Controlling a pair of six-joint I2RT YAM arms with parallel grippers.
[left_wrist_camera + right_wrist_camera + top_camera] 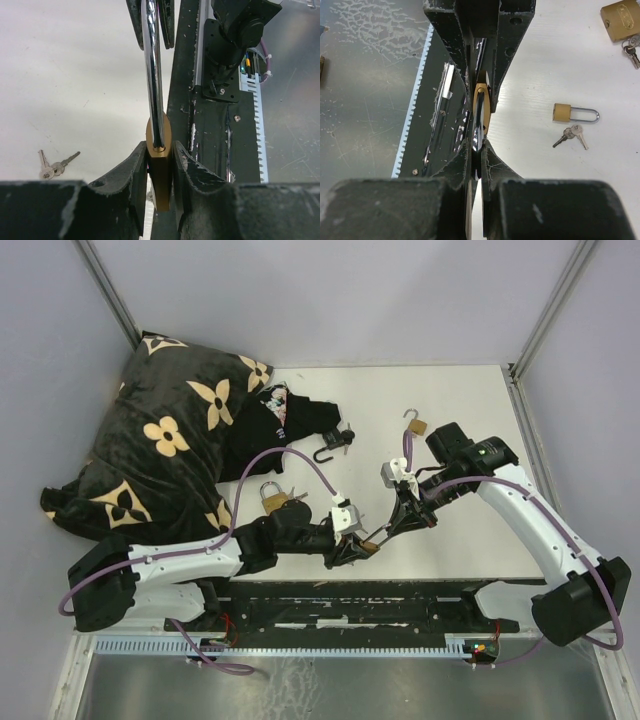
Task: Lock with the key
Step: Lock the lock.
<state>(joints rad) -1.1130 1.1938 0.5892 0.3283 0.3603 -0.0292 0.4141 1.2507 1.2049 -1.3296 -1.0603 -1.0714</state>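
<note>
Left gripper [160,151] is clamping the brass body of the padlock [160,177] near the table's front edge, while the right gripper [477,146] is pinching its steel shackle [151,60]. Two keys [52,167] are lying on the white table [75,75], apart from both grippers.

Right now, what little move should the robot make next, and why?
Probably tighten the left tool on the brass padlock: the right tool pinches its shackle, and one arm must hold it alone before the other fetches the keys.
</note>
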